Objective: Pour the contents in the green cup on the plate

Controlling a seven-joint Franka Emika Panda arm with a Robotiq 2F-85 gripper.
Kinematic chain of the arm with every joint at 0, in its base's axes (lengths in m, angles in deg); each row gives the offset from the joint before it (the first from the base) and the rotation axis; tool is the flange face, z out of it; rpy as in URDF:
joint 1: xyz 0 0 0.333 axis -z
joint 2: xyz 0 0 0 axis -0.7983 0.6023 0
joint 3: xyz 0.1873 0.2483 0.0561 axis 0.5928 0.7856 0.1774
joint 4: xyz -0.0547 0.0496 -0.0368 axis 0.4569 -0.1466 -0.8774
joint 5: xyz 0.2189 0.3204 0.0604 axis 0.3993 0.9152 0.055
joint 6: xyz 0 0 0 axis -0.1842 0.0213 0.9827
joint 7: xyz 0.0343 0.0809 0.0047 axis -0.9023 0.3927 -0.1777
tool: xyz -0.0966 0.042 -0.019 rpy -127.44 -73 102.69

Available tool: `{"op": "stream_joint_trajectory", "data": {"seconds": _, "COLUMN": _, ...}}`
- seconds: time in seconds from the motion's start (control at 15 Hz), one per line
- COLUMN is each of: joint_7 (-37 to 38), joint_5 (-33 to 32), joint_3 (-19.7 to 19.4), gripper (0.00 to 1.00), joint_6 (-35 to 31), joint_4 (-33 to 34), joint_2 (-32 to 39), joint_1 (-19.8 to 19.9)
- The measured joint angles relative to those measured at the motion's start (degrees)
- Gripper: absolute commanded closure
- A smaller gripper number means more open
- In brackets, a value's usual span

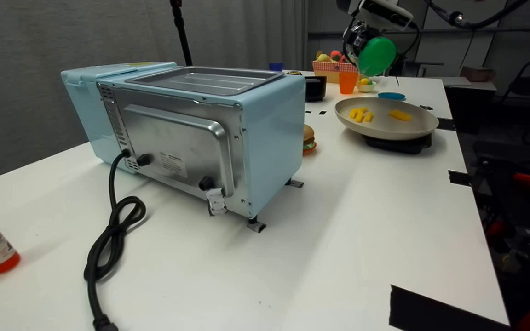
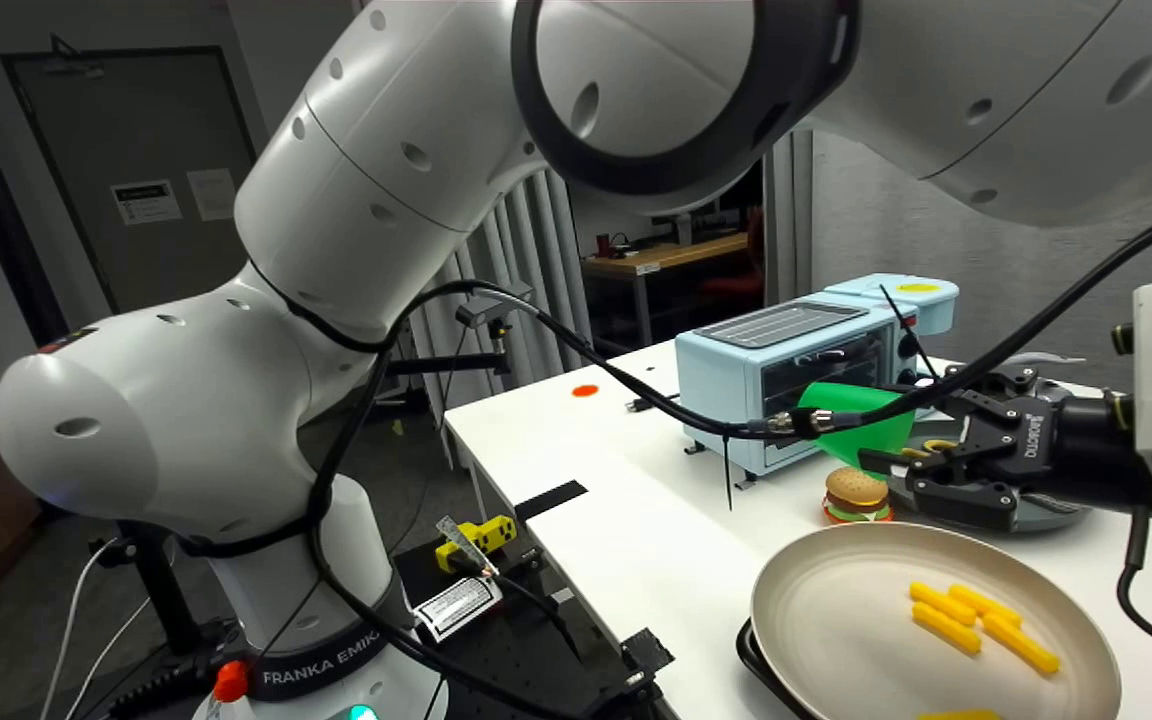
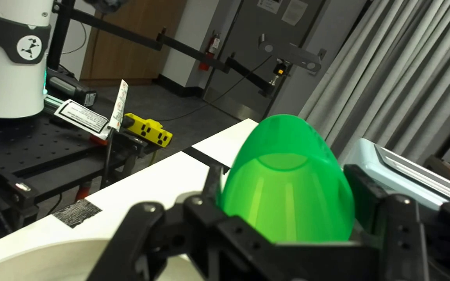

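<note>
My gripper (image 3: 286, 181) is clamped on the green cup (image 2: 868, 442), one finger to either side of it. The cup is raised, tipped and apart from the plate (image 2: 831, 620); whether it hangs squarely over it, I cannot tell. Yellow pieces (image 2: 946, 628) lie on the plate in both exterior views, some apart from the main cluster. In the wrist view I make out none inside the cup. I judge the pouring finished, or close to it; outstanding, if wanted, would be righting the cup and setting it on the table (image 1: 338, 239).
</note>
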Motion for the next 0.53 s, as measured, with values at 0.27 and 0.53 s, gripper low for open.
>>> {"op": "stream_joint_trajectory", "data": {"seconds": 0.27, "joint_7": 0.03, "joint_5": -0.4, "joint_3": -1.55, "gripper": 0.47, "joint_6": 0.0, "joint_4": 1.39, "joint_2": -0.01, "joint_1": -0.62}}
{"op": "stream_joint_trajectory", "data": {"seconds": 0.53, "joint_7": 0.03, "joint_5": -0.37, "joint_3": -2.07, "gripper": 0.47, "joint_6": -0.01, "joint_4": 4.59, "joint_2": -0.23, "joint_1": -0.61}}
